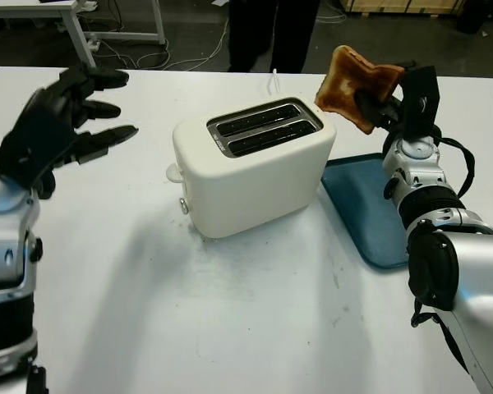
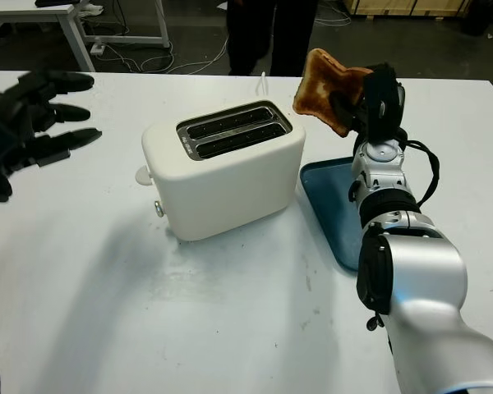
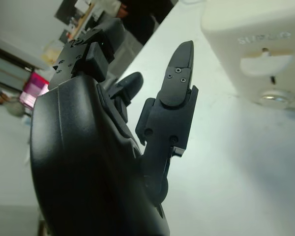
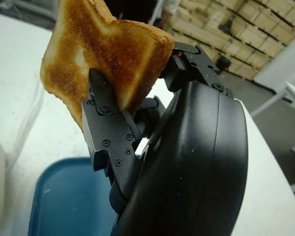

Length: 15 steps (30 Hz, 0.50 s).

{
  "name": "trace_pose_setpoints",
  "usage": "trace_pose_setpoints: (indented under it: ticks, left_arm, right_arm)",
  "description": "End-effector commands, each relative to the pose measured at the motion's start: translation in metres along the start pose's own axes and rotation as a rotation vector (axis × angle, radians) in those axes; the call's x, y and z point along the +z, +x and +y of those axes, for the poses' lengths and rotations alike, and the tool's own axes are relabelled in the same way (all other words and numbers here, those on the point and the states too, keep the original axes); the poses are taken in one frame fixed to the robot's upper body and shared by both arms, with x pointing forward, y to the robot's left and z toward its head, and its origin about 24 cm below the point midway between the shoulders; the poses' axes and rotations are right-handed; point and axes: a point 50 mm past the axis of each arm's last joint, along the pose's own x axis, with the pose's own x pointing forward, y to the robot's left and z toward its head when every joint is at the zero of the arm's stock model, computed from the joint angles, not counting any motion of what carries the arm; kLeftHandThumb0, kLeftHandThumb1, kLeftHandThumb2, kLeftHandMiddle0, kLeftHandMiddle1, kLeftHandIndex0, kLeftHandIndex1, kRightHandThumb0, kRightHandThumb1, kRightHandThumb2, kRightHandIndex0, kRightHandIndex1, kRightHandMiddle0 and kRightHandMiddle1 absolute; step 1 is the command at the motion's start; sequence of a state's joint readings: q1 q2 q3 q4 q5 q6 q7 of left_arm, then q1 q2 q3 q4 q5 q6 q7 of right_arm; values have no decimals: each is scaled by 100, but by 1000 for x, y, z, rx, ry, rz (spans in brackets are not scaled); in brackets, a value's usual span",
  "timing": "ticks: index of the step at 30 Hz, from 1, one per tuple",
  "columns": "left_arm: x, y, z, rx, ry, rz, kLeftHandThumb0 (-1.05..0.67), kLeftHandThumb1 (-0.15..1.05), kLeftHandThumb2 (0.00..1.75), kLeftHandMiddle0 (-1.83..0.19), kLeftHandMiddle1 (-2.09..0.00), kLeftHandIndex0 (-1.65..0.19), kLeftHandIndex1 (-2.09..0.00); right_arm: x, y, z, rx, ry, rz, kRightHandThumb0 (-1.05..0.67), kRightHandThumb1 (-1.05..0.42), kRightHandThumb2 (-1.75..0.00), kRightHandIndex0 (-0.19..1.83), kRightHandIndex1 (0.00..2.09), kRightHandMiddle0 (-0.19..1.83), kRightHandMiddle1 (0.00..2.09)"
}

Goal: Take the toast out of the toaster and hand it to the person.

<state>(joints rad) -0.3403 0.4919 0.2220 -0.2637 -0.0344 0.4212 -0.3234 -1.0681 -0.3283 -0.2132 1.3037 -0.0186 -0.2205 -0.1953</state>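
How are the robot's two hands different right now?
The right hand grips a slice of browned toast, raised above the blue tray, right of the toaster; the left hand holds nothing. The left hand is open and hovers over the table, left of the toaster. Both are black and off the table.

White table (image 1: pixel 230 312) with toaster (image 1: pixel 251 164), blue tray (image 1: pixel 370 209)
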Motion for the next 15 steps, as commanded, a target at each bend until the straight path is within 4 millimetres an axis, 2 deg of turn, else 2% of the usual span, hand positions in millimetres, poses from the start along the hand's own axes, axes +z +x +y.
trace_pose_setpoints:
  ticks: [1,4,8,15]
  left_arm:
    - [0,-6,-1,21,-31,-16,-33,92,14,-1,-102,-11,-66]
    - [-7,-15,-4,43,-63,7,-37,92,14,0,-101,-10,-66]
    - [-14,-21,-6,59,-112,-5,-33,92,19,0,-102,-9,-65]
    - [-22,-19,-10,86,-139,3,-35,92,21,0,-102,-9,-65]
  right_arm:
    - [-7,-2,1,-4,-24,25,12,-92,-17,73,175,48,175]
    - [-11,-4,1,-19,-53,27,12,-92,-14,75,175,51,175]
    - [-15,-5,3,-32,-90,32,12,-92,-10,78,175,57,175]
    - [-12,-6,11,-17,-126,26,11,-92,-8,80,175,59,175]
